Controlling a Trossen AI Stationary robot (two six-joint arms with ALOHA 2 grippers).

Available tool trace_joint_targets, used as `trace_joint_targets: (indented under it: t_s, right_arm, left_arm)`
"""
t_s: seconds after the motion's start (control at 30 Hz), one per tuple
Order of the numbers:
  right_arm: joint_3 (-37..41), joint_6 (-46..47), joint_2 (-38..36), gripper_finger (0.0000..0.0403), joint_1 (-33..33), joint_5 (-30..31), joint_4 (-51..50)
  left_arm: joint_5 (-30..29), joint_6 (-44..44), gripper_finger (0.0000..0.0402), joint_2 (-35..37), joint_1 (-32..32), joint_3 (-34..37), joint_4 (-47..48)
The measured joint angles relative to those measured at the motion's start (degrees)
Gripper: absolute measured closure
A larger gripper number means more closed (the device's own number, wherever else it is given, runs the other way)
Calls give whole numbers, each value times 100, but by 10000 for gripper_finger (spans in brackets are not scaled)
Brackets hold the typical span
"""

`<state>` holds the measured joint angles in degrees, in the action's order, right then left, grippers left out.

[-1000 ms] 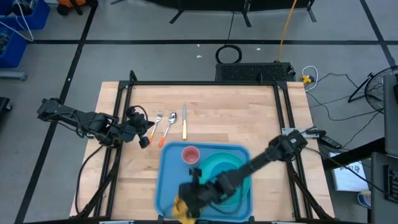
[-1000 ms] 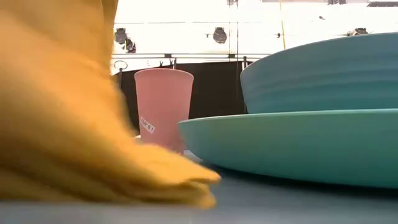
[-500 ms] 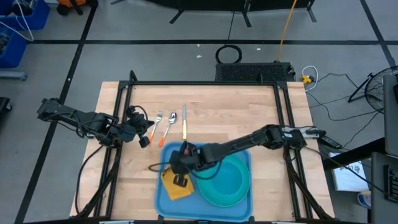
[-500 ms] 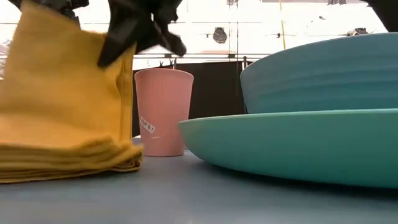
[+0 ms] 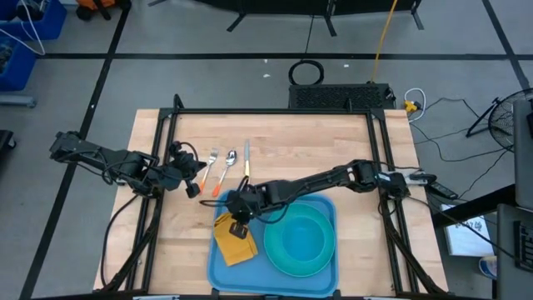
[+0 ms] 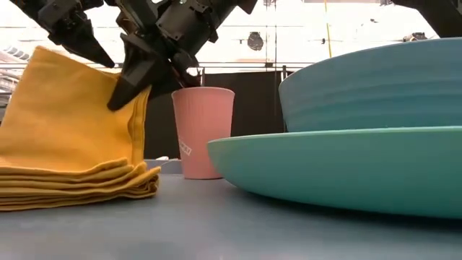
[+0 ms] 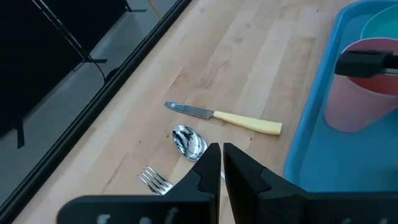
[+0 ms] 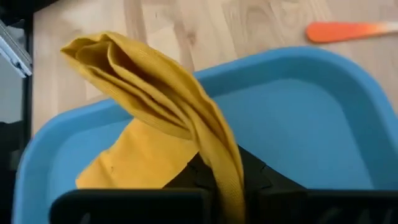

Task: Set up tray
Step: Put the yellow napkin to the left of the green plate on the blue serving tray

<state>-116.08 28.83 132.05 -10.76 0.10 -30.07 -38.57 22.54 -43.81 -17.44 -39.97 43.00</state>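
tray (image 5: 218, 265): stiff, light, slick plastic, loaded; take by rim | right tool (image 5: 239, 218) clenched on napkin (image 5: 234, 241) fold | left tool (image 7: 219, 163) closed, empty, over counter (image 5: 316, 158)

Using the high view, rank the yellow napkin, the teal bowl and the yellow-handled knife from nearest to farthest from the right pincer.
1. Yellow napkin: pinched by the right pincer, lying in the blue tray's left part.
2. Yellow-handled knife: on the wood beyond the tray, beside the spoon.
3. Teal bowl: in the tray's right part.
The knife and bowl are close; this order is tentative.
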Motion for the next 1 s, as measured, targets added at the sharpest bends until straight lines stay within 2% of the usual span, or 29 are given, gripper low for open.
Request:
trace_joint_targets:
  t_s: [0.23,0.53,0.7,0.87,1.0]
  right_arm:
    - [7,-239,-22,312,-2,24,91]
    - [18,-773,-232,227,-11,795,32]
    - [14,-1654,-591,208,-58,1394,56]
    - [9,-3124,-923,204,-444,1973,-44]
    - [5,-3572,-972,211,-1008,2876,-542]
  left_arm:
    - [4,-38,378,0,-1,0,0]
    - [73,10,378,-1,0,0,0]
    - [114,16,378,0,0,0,0]
    - [150,20,378,0,-1,0,0]
    - [675,53,378,-15,-35,-2,5]
